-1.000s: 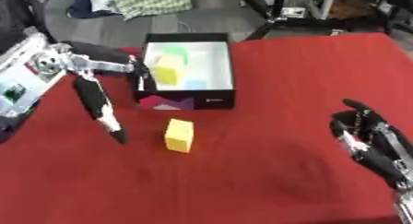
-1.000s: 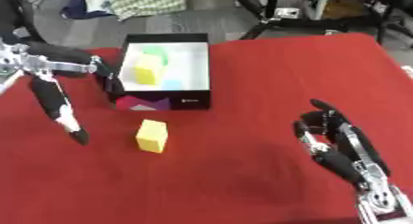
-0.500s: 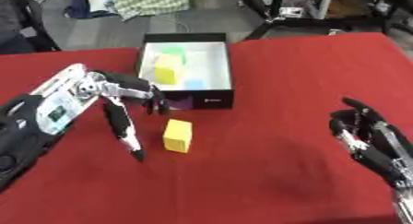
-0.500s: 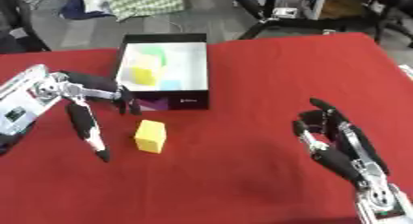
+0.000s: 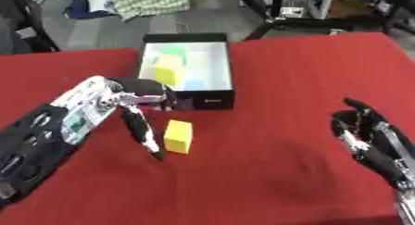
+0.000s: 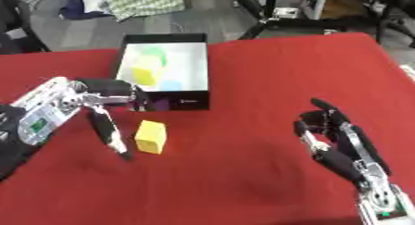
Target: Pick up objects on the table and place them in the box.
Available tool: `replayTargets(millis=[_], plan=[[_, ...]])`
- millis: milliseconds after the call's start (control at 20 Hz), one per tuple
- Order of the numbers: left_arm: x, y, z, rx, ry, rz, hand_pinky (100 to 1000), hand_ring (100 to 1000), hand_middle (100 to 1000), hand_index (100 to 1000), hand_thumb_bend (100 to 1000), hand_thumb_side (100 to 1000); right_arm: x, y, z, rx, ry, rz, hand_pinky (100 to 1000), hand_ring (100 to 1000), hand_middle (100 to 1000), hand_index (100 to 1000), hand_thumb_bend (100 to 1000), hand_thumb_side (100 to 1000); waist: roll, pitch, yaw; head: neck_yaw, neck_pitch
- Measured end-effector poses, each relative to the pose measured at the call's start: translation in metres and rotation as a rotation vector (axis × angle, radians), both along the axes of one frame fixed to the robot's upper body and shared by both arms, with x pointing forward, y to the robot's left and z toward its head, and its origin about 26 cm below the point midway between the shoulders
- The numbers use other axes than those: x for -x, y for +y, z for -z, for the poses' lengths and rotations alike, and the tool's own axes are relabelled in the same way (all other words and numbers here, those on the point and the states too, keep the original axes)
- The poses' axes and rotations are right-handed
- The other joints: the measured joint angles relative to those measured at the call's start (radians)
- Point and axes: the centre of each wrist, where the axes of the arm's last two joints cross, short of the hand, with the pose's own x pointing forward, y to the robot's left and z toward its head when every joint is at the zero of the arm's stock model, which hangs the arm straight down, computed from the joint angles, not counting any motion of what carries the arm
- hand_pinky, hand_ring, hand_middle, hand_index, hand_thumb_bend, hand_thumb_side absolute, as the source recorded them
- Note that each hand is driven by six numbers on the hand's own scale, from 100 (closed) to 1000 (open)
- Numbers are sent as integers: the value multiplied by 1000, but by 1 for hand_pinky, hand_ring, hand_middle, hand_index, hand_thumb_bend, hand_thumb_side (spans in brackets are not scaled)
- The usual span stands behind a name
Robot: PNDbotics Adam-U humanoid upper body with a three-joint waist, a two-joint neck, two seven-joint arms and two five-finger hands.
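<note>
While left hand (image 5: 122, 103) hovers | one yellow block (image 5: 178, 136) | one box (image 5: 187, 66)

A yellow block (image 5: 178, 136) stands on the red table (image 5: 267, 173), just in front of the box (image 5: 187, 70) and a little to its left — upright, about as tall as it is wide, one lit face turned toward the camera. The box is black outside and white inside, open at the top, its long sides running left to right. Inside lie several pale pieces (yellow, green and light blue) — their exact shapes are hard to make out.
</note>
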Motion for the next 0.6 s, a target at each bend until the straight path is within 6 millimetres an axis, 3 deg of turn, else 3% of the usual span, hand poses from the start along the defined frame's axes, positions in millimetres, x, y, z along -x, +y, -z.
replayTargets(millis=[150,400,600], plan=[[0,0,5,-2,12,3,730,642,663,798,667,369,0,0,0,0,0,0,779,768,700,938,294,505,0,0,-1,0,0],[2,2,18,45,-29,-40,590,473,471,623,443,302,0,0,0,0,0,0,778,768,700,938,291,506,0,0,-3,0,0],[1,4,20,118,-117,-106,530,399,385,530,346,268,0,0,0,0,0,0,778,768,700,938,289,507,0,0,-2,1,0]])
